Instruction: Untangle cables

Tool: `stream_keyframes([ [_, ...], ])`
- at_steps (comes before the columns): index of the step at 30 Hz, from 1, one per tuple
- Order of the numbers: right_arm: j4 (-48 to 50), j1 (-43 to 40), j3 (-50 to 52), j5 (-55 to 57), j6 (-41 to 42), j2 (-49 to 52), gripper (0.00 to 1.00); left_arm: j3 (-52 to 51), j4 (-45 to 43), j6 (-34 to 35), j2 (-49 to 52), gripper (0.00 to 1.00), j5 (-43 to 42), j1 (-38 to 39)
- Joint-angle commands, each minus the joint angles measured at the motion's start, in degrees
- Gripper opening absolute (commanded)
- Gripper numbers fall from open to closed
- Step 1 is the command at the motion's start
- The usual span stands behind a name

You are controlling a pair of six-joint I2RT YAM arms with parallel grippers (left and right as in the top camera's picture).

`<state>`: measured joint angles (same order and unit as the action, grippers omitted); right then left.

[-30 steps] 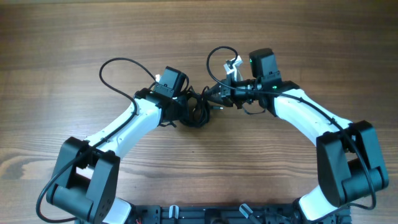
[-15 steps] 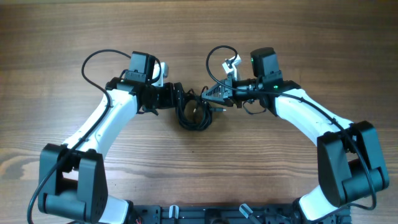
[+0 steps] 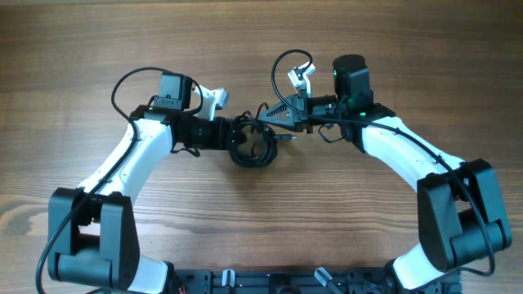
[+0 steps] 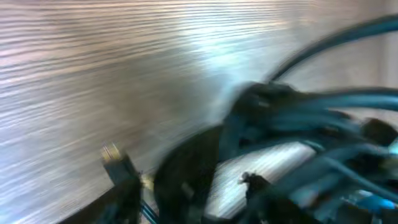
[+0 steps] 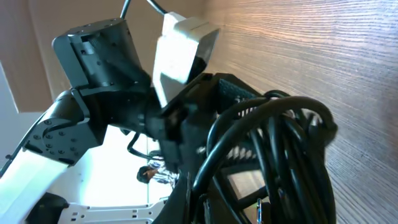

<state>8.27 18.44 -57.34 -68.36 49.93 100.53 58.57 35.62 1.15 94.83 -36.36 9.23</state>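
Overhead: the tight knotted coil of thin black cables is held up above the middle of the brown wood-grain table, between the two arms. The left gripper comes in from the left, its tip at the coil's left edge. The right gripper points left, its tip just far-right of the coil. The left is about half open, the right clenched shut; can't tell whether the left is moving. Right wrist: cable loops bunched close up above the wood. Left wrist: blurred, dark strands and the wood table.
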Motion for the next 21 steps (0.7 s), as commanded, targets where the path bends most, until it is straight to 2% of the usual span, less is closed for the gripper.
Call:
stream_keyframes([
  [1,0.4,0.0,-0.1,-1.9,0.6,-1.7,0.04,-2.3,-1.6,11.1,0.8,0.31,17.1,0.0],
  [2,-0.2,0.0,-0.1,-0.5,0.6,-1.7,0.04,-2.6,-1.5,14.8,0.8,0.22,21.8,0.0],
  [4,-0.2,0.0,-0.1,3.0,-1.8,-1.7,0.04,-2.9,-1.4,19.1,0.8,0.16,26.1,0.0],
  [7,-0.7,0.0,-0.1,13.8,-7.8,-1.7,0.04,-3.1,-0.6,20.9,0.8,0.14,28.0,0.0],
  [9,-0.7,0.0,-0.1,19.8,-10.1,-1.7,0.04,-3.2,1.1,23.3,0.9,0.13,32.1,0.0],
  [11,3.2,0.0,-0.1,18.2,-12.9,-1.7,0.04,-3.2,2.8,23.3,0.9,0.12,35.0,0.0],
  [14,7.5,0.0,-0.1,17.1,-17.3,-1.8,0.05,-3.2,3.4,23.4,0.9,0.12,35.0,0.0],
  [18,4.7,0.0,-0.1,29.9,-20.6,-1.7,0.04,-3.2,4.5,23.7,0.9,0.13,35.0,0.0],
  [21,0.2,0.0,-0.1,37.0,-20.5,-1.7,0.05,-3.2,4.3,27.4,0.9,0.11,35.2,0.0],
])
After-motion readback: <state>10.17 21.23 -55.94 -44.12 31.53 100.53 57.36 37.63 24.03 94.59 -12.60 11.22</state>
